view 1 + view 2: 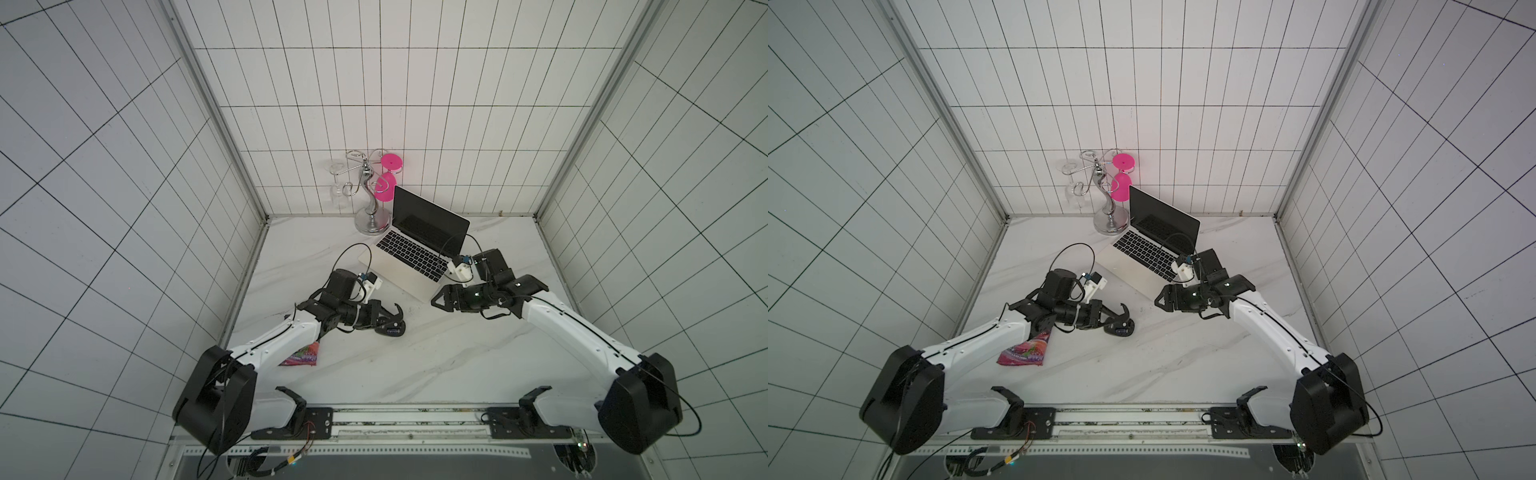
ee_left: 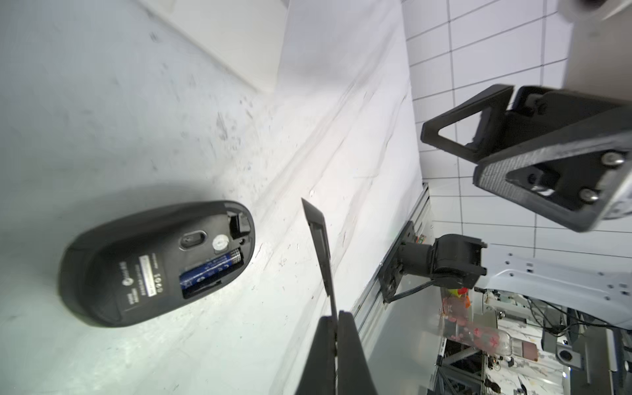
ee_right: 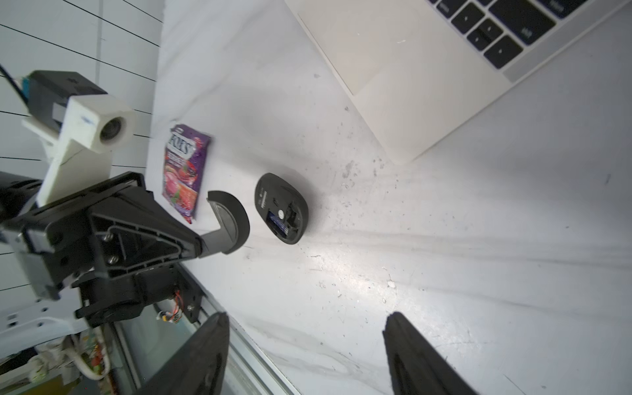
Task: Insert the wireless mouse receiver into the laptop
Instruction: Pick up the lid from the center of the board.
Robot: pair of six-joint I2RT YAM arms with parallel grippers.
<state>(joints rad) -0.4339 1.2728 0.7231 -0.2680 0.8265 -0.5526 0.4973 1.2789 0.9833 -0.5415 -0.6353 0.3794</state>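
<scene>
The black mouse [image 2: 136, 263] lies upside down on the table, its battery bay open and a blue battery showing. Beside the battery, a small dark rectangular piece [image 2: 238, 224] sits in a slot; it looks like the wireless mouse receiver. My left gripper [image 2: 337, 318] is shut on the black crescent cover [image 3: 229, 222], held well above the table beside the mouse [image 1: 390, 330]. The open silver laptop [image 1: 415, 249] stands behind, at an angle. My right gripper [image 3: 307, 318] is open and empty, hovering off the laptop's near corner [image 1: 440, 299].
A purple candy bag [image 1: 1025, 353] lies under my left forearm. A chrome glass stand [image 1: 370, 195] with a pink glass [image 1: 388, 174] and a clear glass [image 1: 338, 187] stands at the back, left of the laptop screen. Tiled walls close in three sides.
</scene>
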